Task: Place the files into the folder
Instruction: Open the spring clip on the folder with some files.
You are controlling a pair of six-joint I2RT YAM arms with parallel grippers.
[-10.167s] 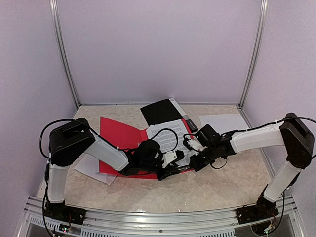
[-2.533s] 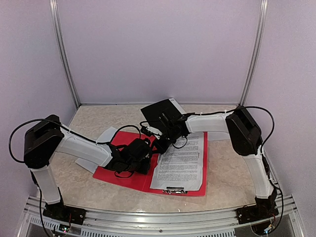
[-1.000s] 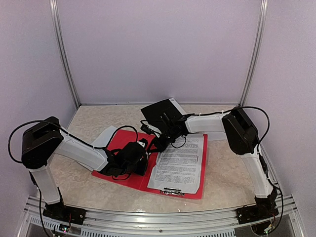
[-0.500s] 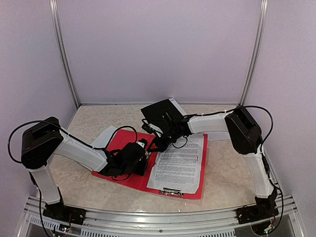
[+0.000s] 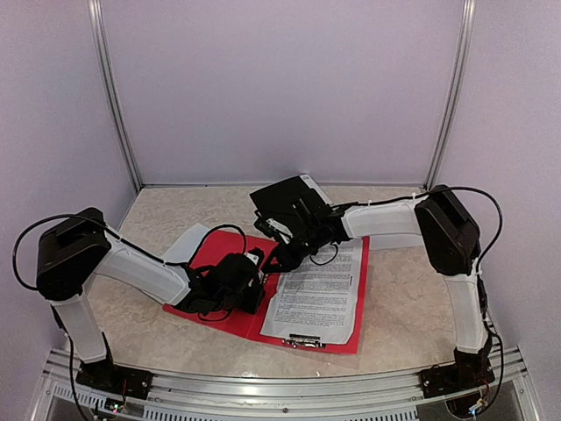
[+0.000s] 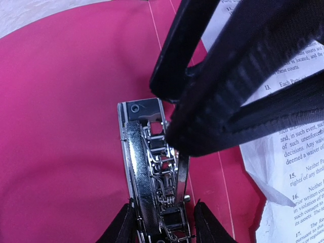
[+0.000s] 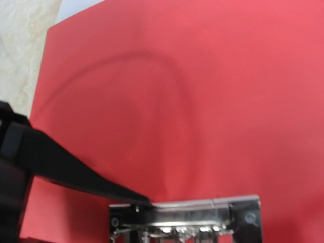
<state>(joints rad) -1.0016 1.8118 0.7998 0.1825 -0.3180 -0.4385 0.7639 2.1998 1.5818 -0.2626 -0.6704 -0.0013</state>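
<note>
Basically, both grippers are crowded onto one spot. The red folder (image 7: 202,76) lies open near the middle of the counter's (image 5: 403,316) near edge. One of the files, a printed sheet (image 5: 316,294), lies on the folder half toward the counter's right edge. A 2nd white sheet (image 5: 186,239) pokes out from under the folder's far corner on the left side.

Left gripper (image 6: 164,207): jaws narrowly apart, one either side of the metal clip (image 6: 154,187) at the folder's spine. Can't tell if they pinch it or just straddle it. Right gripper (image 6: 174,136): tips down at the clip's upper part. Can't tell if it grips anything, as the fingers overlap in the left wrist view.

Risks from here, as I judge them:
- Fingers of both arms are touching or nearly so, so any sideways move could knock them together or jam one under the clip.
- The sheet's inner edge looks crumpled and isn't under the clip, so the clip may miss it or crease it when it snaps shut.
- Pressing on the clip w/o holding the folder could slide the folder and skew the sheet.
</note>
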